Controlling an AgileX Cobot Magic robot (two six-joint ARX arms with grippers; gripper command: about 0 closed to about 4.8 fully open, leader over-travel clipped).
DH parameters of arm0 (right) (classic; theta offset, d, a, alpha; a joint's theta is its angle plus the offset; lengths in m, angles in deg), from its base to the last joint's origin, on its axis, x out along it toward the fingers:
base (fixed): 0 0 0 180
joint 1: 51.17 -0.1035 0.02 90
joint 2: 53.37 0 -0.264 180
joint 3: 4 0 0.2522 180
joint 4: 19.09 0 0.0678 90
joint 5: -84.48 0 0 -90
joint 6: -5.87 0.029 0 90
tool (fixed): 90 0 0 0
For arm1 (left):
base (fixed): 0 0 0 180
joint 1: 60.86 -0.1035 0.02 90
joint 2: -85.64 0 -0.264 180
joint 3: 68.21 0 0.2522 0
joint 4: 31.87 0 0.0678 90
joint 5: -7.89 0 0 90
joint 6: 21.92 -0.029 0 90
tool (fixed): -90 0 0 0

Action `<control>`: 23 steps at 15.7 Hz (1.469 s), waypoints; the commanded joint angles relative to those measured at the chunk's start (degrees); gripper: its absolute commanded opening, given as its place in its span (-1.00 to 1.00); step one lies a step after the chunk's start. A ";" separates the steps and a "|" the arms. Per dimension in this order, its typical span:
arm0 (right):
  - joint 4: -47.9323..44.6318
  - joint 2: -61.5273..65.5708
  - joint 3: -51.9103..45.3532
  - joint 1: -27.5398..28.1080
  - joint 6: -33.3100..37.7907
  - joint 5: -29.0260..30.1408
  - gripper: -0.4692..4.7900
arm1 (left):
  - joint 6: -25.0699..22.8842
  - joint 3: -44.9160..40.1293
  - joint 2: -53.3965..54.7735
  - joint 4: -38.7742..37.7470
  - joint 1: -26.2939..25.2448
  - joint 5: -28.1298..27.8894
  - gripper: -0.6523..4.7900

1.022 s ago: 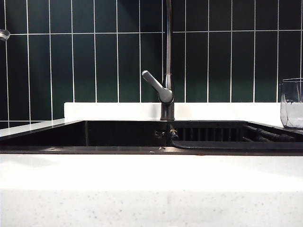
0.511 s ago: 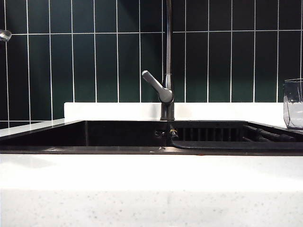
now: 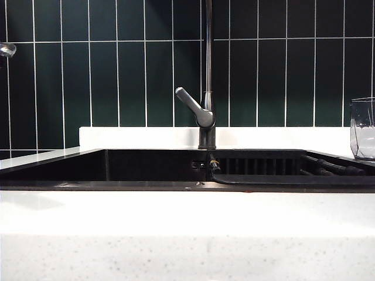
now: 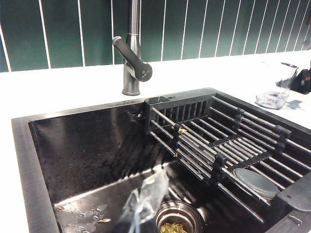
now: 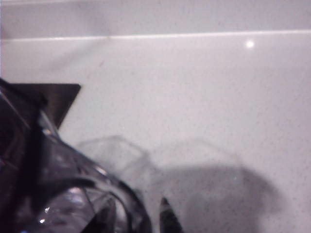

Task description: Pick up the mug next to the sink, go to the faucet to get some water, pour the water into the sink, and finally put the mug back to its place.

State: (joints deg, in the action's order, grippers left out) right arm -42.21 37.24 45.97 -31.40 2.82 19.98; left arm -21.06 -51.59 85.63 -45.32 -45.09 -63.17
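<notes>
Here, mug [image 3: 363, 129] stands upright at counter's [image 3: 187, 222] right edge beside sink [image 3: 146, 167]. L gripper [image 4: 143, 206] pinched closed; R gripper [image 5: 133, 218] part open.

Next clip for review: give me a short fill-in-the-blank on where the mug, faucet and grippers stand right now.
1. The mug stands upright on the white ____ to the right of the sink.
2. The faucet has one lever handle, which points toward the ____ of the exterior view.
3. In the right wrist view the right gripper is right at the ____.
4. The ribbed rack lies inside the ____.

Missing words: countertop; left; mug; sink
</notes>
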 commanded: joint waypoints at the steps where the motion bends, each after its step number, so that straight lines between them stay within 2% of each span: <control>1: 1.33 -1.62 -0.31 -0.04 0.00 0.33 -0.37 | -0.22 0.13 0.02 0.55 0.07 0.83 -0.78; 4: 1.09 -2.67 -1.44 -0.04 -0.22 0.28 -0.36 | -0.24 0.13 0.02 0.52 0.07 1.92 -0.78; 7: 4.17 -3.04 -1.53 -0.02 -0.22 0.20 -0.16 | -0.22 0.15 0.02 0.52 0.07 2.40 -0.78; 16: 5.60 -11.89 -6.45 0.02 -0.15 -0.39 -0.15 | -0.22 0.15 0.02 -0.46 0.07 3.87 -0.78; 23: 4.74 -14.29 -7.72 0.07 -0.48 -4.20 -0.15 | -0.24 0.15 0.02 -1.62 0.07 5.60 -0.78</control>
State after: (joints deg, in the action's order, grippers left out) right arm -35.53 23.10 38.12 -31.35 2.63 16.48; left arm -21.06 -51.59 85.61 -46.89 -45.09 -58.08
